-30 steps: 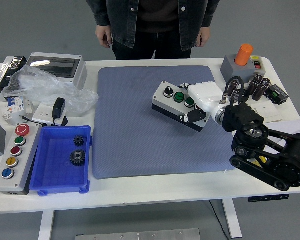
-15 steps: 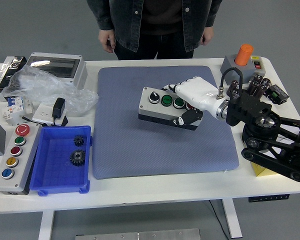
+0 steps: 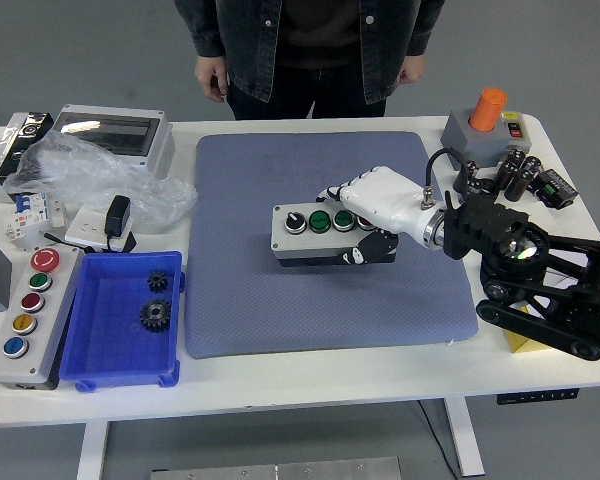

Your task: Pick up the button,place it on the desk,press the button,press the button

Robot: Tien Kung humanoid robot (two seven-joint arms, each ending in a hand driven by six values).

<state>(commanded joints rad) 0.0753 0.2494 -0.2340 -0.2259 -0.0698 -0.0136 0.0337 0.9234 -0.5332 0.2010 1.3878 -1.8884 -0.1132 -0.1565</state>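
Note:
A grey button box (image 3: pixel 310 236) with a black selector knob and green buttons lies near the middle of the blue-grey mat (image 3: pixel 250 300). My right hand (image 3: pixel 368 218), white with a black thumb, is shut on the box's right end, fingers over its top and thumb against its front face. Whether the box rests fully on the mat I cannot tell. The right arm (image 3: pixel 540 280) reaches in from the right edge. My left arm is out of sight.
A second button box (image 3: pixel 28 315) with coloured buttons lies at the front left beside a blue bin (image 3: pixel 120 355) holding gears. A plastic bag (image 3: pixel 90 180), an enclosure (image 3: pixel 115 135), an orange-topped switch (image 3: pixel 488 115) and capacitors (image 3: pixel 515 175) line the back. A person stands at the far side, hands hanging.
My right hand has carried the button box leftward and downward over the mat and turned it from tilted to roughly level. The person has barely moved.

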